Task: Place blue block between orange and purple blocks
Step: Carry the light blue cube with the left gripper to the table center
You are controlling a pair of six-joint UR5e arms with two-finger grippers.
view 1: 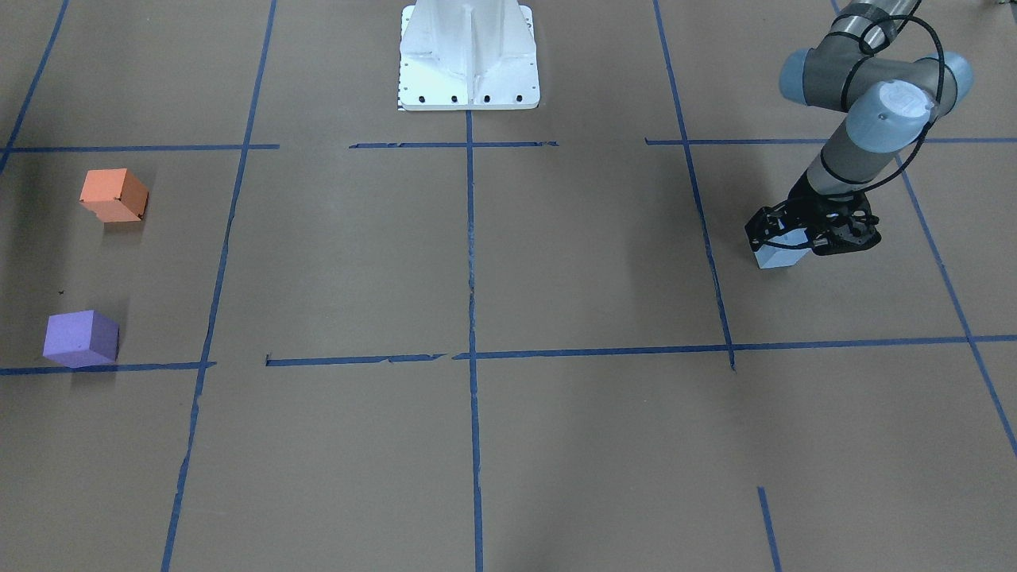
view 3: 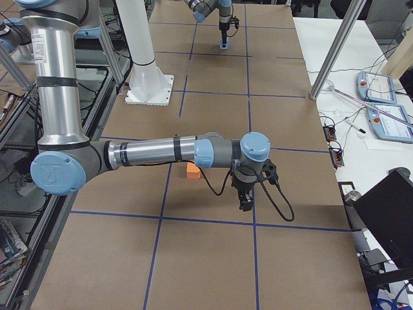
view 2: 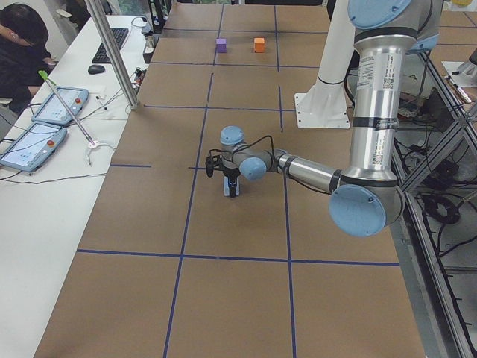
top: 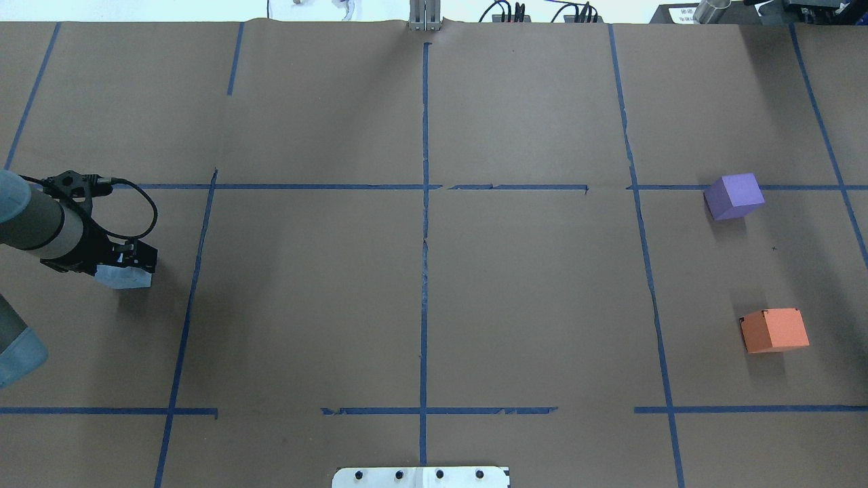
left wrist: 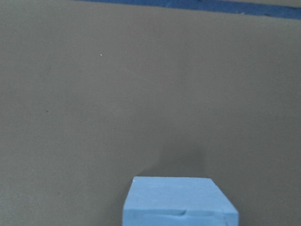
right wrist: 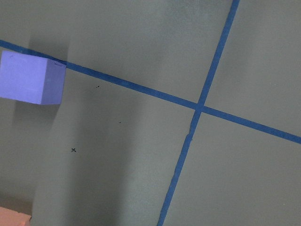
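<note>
The light blue block [view 1: 775,257] sits in the jaws of my left gripper [view 1: 788,241], low over the brown table at the robot's far left; it also shows in the overhead view [top: 122,278] and at the bottom of the left wrist view [left wrist: 181,202]. The orange block [top: 774,330] and the purple block [top: 734,196] stand apart on the table's far right, with a bare gap between them. My right gripper [view 3: 245,201] hangs above that area; I cannot tell whether it is open or shut. The right wrist view shows the purple block [right wrist: 30,77] and a corner of the orange block [right wrist: 14,217].
Blue tape lines divide the brown table into a grid. The white robot base [view 1: 469,56] stands at the middle of the robot's edge. A side desk with tablets [view 2: 45,119], a pole [view 2: 112,52] and a seated operator [view 2: 22,45] lie beyond the far edge.
</note>
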